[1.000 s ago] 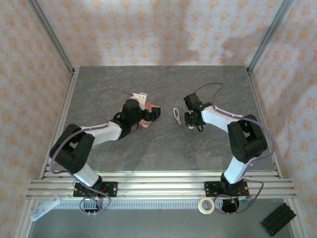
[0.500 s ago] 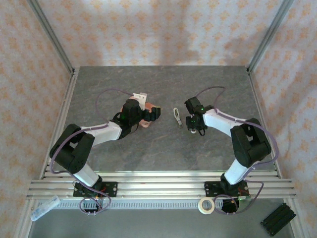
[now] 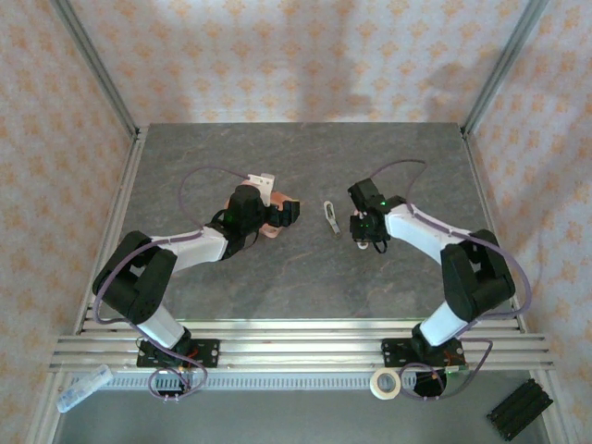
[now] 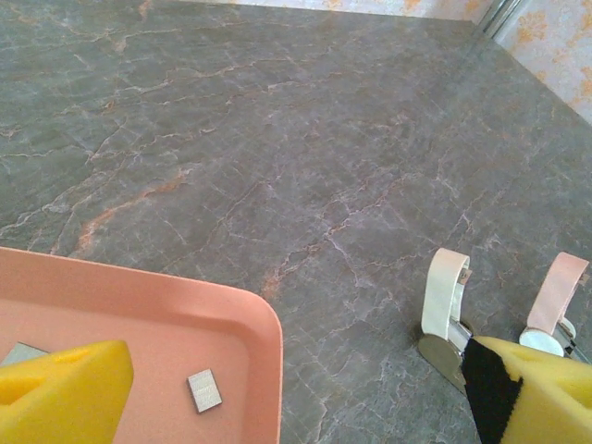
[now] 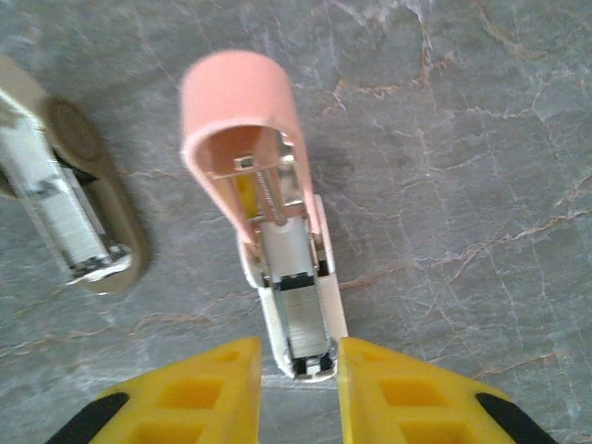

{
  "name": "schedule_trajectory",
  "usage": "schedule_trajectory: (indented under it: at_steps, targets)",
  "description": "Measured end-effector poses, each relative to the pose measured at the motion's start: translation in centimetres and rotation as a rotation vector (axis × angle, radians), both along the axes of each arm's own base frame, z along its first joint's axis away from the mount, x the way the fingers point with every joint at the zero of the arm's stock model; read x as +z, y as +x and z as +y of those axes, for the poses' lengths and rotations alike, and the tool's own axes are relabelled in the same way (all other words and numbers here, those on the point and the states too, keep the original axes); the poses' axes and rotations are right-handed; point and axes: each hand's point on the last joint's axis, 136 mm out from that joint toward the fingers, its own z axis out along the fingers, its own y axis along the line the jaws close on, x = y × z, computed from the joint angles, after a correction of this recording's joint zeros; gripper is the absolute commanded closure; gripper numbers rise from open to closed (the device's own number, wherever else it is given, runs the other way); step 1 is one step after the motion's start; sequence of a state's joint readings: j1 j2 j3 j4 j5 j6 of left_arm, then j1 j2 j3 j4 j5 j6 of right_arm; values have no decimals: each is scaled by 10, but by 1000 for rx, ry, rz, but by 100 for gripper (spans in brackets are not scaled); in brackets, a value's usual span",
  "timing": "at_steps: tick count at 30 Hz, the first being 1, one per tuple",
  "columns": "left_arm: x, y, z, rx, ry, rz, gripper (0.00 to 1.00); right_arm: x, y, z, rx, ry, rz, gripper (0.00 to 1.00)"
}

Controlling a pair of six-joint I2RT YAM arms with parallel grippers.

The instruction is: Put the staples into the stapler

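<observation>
A small pink-and-white stapler (image 5: 277,231) lies open on the table, its pink lid tipped up and a silver strip of staples (image 5: 301,310) in its channel. My right gripper (image 5: 298,356) is open a little, and its yellow fingertips flank the stapler's front end. A gap shows on the left side. My left gripper (image 4: 296,407) hangs wide open over the corner of the salmon-pink tray (image 4: 250,324). Two loose grey staples (image 4: 203,389) lie in the tray. From above, the right gripper (image 3: 363,236) is at table centre and the left gripper (image 3: 282,213) is over the tray.
A second stapler (image 5: 79,217) with a beige base lies open just left of the pink one, also seen from above (image 3: 330,217). A tape roll (image 3: 385,383) and a black part (image 3: 516,410) lie below the front rail. Aluminium posts frame the back corners.
My right gripper's fingers have parted from shut, and that arm has drawn slightly toward the near edge. The left arm has not moved.
</observation>
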State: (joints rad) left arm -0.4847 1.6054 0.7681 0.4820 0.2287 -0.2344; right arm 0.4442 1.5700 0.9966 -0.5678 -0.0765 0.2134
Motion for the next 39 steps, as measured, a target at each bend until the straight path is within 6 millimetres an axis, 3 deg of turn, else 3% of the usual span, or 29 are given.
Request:
schedule_trajectory:
  at_steps: [8,17,20,26,33,39]
  targets:
    - [3,1,-2,-10,-6,0,8,5,4,-7,-57,92,18,71]
    - [7,2,-6,-24,-17,-6,8,-26,-1,-5,-75,95,115,78]
    - [7,2,-6,-24,-16,-5,8,-27,-1,-5,-80,97,119,83]
    - [5,3,-7,-24,-15,-2,8,-30,-1,-5,-85,94,124,82]
    - [6,5,-8,-27,-16,-1,8,-24,-1,-5,-84,100,112,75]
    - [7,5,-11,-39,-20,3,9,-2,3,-7,-90,134,51,75]
